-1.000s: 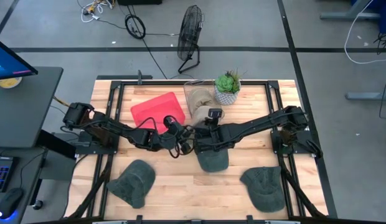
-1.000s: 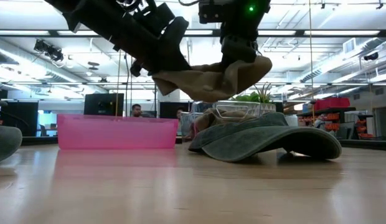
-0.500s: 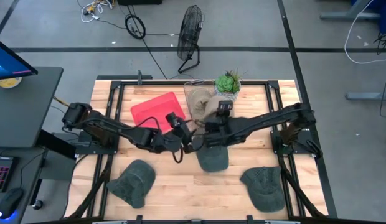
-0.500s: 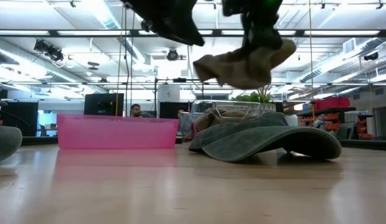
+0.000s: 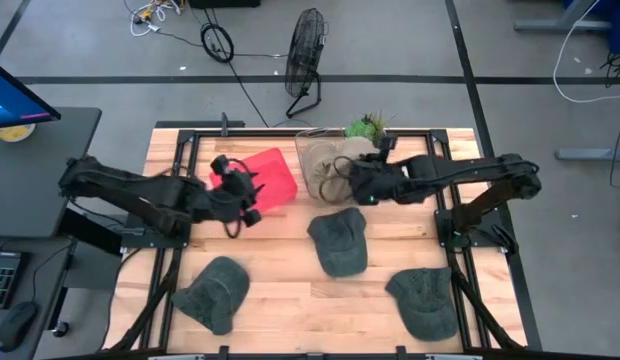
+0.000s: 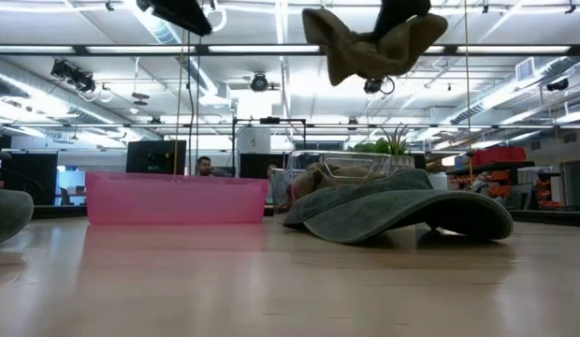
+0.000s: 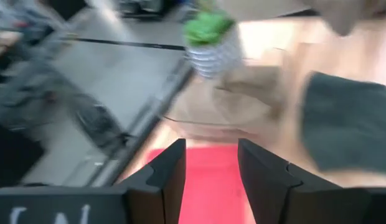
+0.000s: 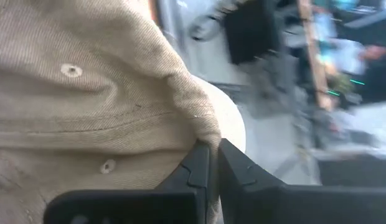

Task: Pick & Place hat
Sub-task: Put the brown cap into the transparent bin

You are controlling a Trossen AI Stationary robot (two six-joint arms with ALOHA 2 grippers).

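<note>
A tan hat hangs from my right gripper above the clear bin at the table's far side; the low view shows the tan hat high off the table. My right gripper is shut on it. My left gripper is open over the pink tray, holding nothing; in its wrist view the fingers stand apart above the pink tray. Three green hats lie brim-down on the wood: middle, near left, near right. My right gripper pinches a folded edge of the tan hat's cloth between its two fingers, coming slanted downward from the table's right side. The hat is lifted clear and droops slack below and beside the fingers.
A potted plant stands by the far edge next to the bin, which holds more tan cloth. The middle green hat lies just near of the bin. Black frame rails run along both table sides.
My left gripper has come away from the tan hat and swung toward the table's left edge, now over the pink tray. My right gripper has risen and moved toward the far edge with the tan hat, which now hangs from it alone above the bin.
</note>
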